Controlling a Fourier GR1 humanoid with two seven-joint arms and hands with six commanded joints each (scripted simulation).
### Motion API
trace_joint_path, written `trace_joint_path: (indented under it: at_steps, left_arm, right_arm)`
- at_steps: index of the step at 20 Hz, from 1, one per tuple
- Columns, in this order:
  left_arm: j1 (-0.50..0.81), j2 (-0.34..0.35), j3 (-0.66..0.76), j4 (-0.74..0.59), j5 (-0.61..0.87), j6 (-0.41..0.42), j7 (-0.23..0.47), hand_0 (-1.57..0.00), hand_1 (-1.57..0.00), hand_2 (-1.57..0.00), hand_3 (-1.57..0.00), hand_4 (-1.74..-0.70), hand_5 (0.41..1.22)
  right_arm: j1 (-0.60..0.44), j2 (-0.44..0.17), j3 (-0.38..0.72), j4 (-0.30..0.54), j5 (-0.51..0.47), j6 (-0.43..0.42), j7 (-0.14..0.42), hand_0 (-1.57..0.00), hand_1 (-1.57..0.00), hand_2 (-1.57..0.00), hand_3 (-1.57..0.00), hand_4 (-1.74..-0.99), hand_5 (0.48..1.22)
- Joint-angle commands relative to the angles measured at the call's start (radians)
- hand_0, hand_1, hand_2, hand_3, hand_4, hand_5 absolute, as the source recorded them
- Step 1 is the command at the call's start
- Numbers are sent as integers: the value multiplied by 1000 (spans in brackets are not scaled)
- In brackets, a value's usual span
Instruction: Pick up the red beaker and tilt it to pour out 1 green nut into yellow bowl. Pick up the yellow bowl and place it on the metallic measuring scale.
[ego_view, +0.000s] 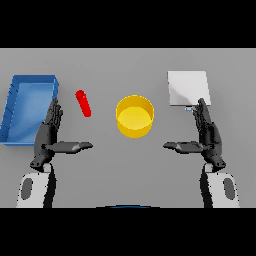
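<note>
Flanking the yellow bowl (135, 116): red beaker (83, 103), scale (188, 88).

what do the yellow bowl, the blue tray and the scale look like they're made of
Yellow bowl: likely plastic, an even matte yellow with no glints. Blue tray: also plastic-looking, flat uniform blue walls. Scale: pale grey-white plate with a soft sheen, possibly brushed metal, though the look leaves it open.
</note>
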Motion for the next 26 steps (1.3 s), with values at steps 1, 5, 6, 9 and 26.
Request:
trace_joint_path:
  at_steps: [1,5,6,9,26]
  left_arm:
    - [-1,2,2,0,2,0,0,1,1,1,1,-1151,599]
    - [-5,18,16,6,16,-11,1,1,1,1,1,-1151,599]
    - [-15,26,25,20,22,-16,6,1,1,1,1,-1151,599]
    - [52,82,-35,-79,-46,-43,-1,1,1,1,1,-1158,599]
    - [-181,73,-41,237,-167,0,-34,1,1,1,1,-1248,650]
  right_arm:
    - [-1,2,1,1,1,-2,1,1,1,1,1,-1167,599]
    - [-11,14,9,7,12,-12,5,1,1,1,1,-1167,599]
    - [-8,22,20,3,19,-14,4,1,1,1,1,-1167,599]
    - [66,-48,108,-58,257,-91,-96,1,1,1,1,-1162,594]
    - [87,-44,126,-129,246,-67,-74,1,1,1,1,-1280,634]
